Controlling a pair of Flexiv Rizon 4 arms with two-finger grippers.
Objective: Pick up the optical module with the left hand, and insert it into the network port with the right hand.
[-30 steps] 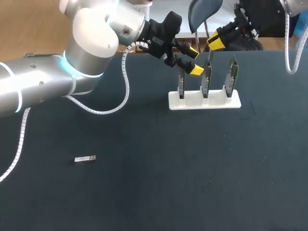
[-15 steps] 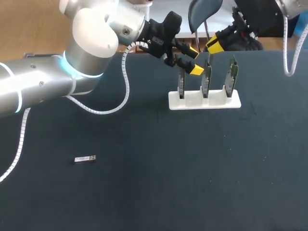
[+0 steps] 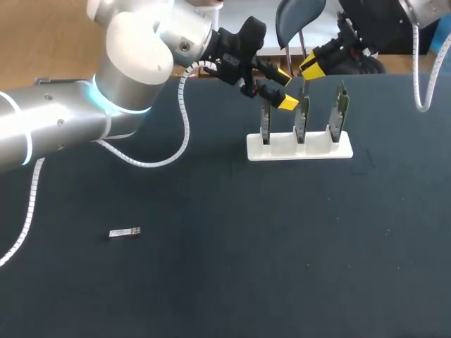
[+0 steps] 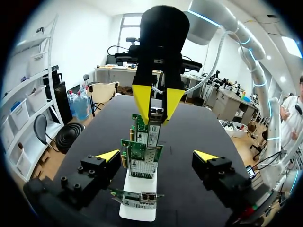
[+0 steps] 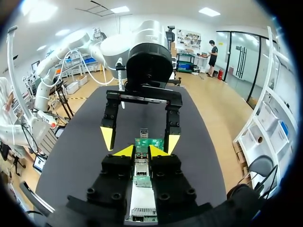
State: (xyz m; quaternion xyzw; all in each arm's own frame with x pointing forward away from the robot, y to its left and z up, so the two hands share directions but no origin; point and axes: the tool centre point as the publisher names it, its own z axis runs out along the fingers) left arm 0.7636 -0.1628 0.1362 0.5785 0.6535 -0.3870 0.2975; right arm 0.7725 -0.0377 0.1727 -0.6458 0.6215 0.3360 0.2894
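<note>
My right gripper [image 3: 313, 67] hangs over the white card stand [image 3: 320, 149] and is shut on a silver optical module [image 5: 140, 171], which points down at the top of the middle network card [image 3: 301, 120]. I cannot tell whether the module sits in the port. In the left wrist view the same module [image 4: 155, 116] shows between the right gripper's yellow tips, above the row of cards [image 4: 142, 158]. My left gripper [image 3: 285, 89] is open with nothing in it, just left of the cards at their top. A second optical module [image 3: 125, 232] lies flat on the mat, far left.
The stand holds three upright green cards in a row, the left card [image 3: 266, 127] closest to my left fingers and the right card [image 3: 341, 109] under my right arm. The dark mat [image 3: 232, 246] covers the table.
My right gripper has edged slightly to the left with the module in it. The left arm and the loose module have stayed where they were.
</note>
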